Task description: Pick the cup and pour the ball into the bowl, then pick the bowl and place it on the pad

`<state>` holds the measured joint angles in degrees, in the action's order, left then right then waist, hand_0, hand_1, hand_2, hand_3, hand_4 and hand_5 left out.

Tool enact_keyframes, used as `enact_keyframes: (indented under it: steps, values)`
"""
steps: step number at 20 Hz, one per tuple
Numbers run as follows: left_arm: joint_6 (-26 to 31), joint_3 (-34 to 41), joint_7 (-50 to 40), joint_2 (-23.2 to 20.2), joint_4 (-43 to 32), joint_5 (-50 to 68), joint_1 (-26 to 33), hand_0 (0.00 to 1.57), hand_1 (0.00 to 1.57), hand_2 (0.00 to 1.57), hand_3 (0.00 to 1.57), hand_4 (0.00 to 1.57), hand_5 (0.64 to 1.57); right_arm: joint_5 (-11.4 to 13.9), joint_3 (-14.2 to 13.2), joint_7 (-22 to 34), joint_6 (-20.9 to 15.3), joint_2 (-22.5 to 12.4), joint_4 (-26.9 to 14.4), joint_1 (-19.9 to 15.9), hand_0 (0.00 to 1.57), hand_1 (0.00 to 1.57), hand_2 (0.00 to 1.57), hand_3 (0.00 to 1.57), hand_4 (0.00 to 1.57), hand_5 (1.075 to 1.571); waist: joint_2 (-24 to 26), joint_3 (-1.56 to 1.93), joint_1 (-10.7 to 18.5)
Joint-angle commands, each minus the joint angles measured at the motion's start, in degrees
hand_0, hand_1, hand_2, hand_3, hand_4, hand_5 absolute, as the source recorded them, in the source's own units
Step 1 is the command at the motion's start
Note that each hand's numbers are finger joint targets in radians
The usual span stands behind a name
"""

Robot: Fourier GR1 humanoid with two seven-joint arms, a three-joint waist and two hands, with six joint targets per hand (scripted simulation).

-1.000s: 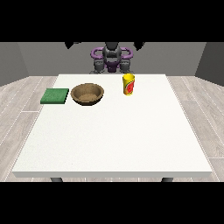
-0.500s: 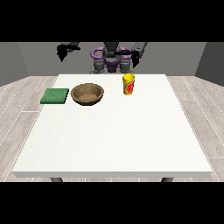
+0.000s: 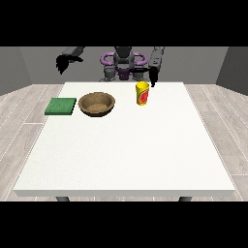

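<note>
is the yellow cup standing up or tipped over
Upright. The cup stands on its base on the table, rim facing up, right of the bowl; no hand touches it.

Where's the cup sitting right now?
In the front view the yellow cup stands upright on the table's far side, right of the brown bowl, just below the hand at the view's right.

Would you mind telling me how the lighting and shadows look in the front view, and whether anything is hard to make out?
In the front view, light is even, with no glare on the white table; the bowl, cup and green pad cast hardly any shadow. The bowl's inside is shaded. The black hand at the view's right and the one at the view's left are dark and small, so their shape is unclear.
</note>
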<state>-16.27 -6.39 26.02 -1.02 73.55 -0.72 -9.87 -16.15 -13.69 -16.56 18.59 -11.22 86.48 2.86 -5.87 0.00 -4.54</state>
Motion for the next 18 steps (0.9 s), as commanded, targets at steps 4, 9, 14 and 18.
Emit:
enact_keyframes:
  steps: [4, 9, 14, 18]
  values:
    - [-2.8, 4.4, 8.5, 1.0, -14.5, 1.4, -7.6, 0.00, 0.00, 0.00, 0.00, 0.00, 1.470, 0.0, -1.4, -2.0, 2.0, -1.1, -4.3, -3.7, 0.00, 0.00, 0.00, 0.00, 0.24, 1.570, -1.8, -0.01, -1.4]
    - [-4.3, 8.3, 16.4, 1.0, -23.5, 1.3, -11.0, 0.61, 0.61, 0.00, 0.00, 0.00, 1.462, -2.4, -2.5, -1.0, 5.2, -4.3, -1.8, -6.0, 0.00, 0.00, 0.00, 0.00, 0.27, 1.570, -8.0, -0.05, -5.3]
    - [-11.1, 8.9, 18.7, 0.1, -28.6, -2.4, -12.2, 1.30, 1.30, 1.57, 1.57, 1.15, 1.561, -5.3, -5.7, -3.2, 9.5, -6.4, -4.3, -3.3, 0.00, 0.00, 0.00, 0.00, 0.22, 1.570, -7.1, -0.02, -7.5]
    - [-15.7, 3.4, 17.2, 1.0, -31.1, -3.4, -9.1, 1.31, 1.31, 1.57, 1.57, 1.21, 1.550, -7.0, -7.6, -1.1, 12.0, -8.9, -9.2, -3.4, 0.00, 0.00, 0.00, 0.00, 0.31, 1.569, -2.2, 0.00, -5.0]
